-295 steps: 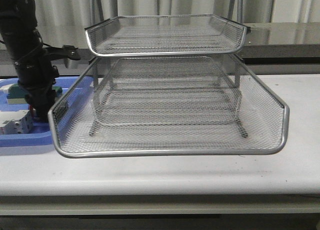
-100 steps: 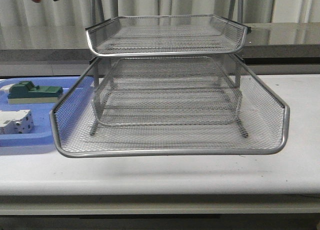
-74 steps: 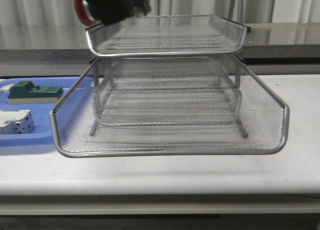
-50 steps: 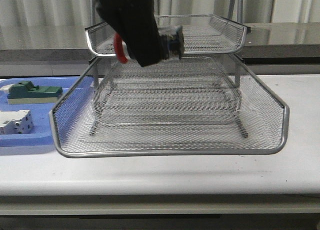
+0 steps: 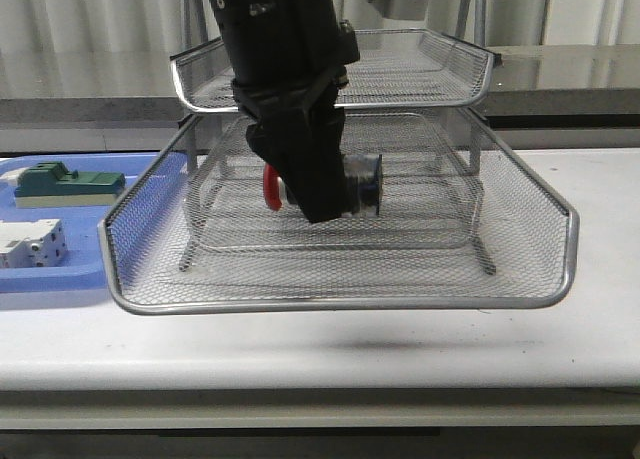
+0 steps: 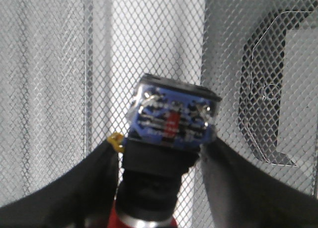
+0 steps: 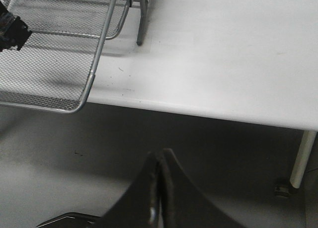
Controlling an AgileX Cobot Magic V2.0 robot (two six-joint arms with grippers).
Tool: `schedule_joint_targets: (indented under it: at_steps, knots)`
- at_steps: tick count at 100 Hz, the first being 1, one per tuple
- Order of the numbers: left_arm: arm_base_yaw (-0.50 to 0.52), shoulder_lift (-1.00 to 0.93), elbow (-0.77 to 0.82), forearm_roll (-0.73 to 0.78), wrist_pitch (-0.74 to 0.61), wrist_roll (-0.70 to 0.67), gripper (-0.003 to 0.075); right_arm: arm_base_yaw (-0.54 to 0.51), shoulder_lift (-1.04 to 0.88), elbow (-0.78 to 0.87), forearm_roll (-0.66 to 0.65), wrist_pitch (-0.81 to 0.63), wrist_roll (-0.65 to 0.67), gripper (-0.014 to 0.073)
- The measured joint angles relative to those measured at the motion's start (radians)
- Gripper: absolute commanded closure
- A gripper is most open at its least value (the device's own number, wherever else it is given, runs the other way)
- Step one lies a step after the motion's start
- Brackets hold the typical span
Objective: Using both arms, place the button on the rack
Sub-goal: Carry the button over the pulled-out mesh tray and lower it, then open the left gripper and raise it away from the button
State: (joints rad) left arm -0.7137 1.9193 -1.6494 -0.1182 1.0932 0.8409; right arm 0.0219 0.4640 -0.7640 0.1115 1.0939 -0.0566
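Note:
The button (image 5: pixel 362 186) lies sideways in my left gripper (image 5: pixel 320 194), red cap to the left and blue rear to the right. It is inside the rack's lower basket. In the left wrist view the button (image 6: pixel 171 121) shows its blue rear against the mesh, with both black fingers (image 6: pixel 94 168) opening around its black body. My right gripper (image 7: pixel 160 158) is shut on nothing, raised beside the table's edge, with a corner of the rack (image 7: pixel 94 69) ahead of it.
A flat blue tray (image 5: pixel 60 279) sits left of the rack and carries a green block (image 5: pixel 65 182) and a white breaker block (image 5: pixel 30 247). The right wrist view shows a white table leg (image 7: pixel 303 158) and the floor under the tabletop.
My left arm lifted the button off the blue tray, swung right past the top tier and came down into the rack's lower basket.

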Motion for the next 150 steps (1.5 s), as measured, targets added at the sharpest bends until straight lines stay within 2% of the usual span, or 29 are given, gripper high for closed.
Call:
schedule_joint_targets:
  at_steps: [8,42,91,123,137,150]
  knots:
    - [0.000,0.002,0.000,0.000,-0.007,-0.004,0.0233,0.000,0.000,0.000,0.000,0.000,0.000,0.0664]
    - [0.000,0.002,0.000,0.000,-0.015,-0.025,0.0233,0.000,0.000,0.000,0.000,0.000,0.000,0.0664]
    - [0.071,-0.212,0.000,0.000,0.051,-0.255,0.0238,0.000,0.000,0.000,0.000,0.000,0.000,0.0664]
    - [0.270,-0.400,0.044,0.002,0.098,-0.340,0.0239,0.000,0.000,0.000,0.000,0.000,0.000,0.0664]
    - [0.378,-0.522,0.142,0.003,0.083,-0.370,0.0239,0.000,0.000,0.000,0.000,0.000,0.000,0.0664]
    - [0.465,-0.675,0.294,0.006,-0.008,-0.388,0.0239,0.000,0.000,0.000,0.000,0.000,0.000,0.0664]
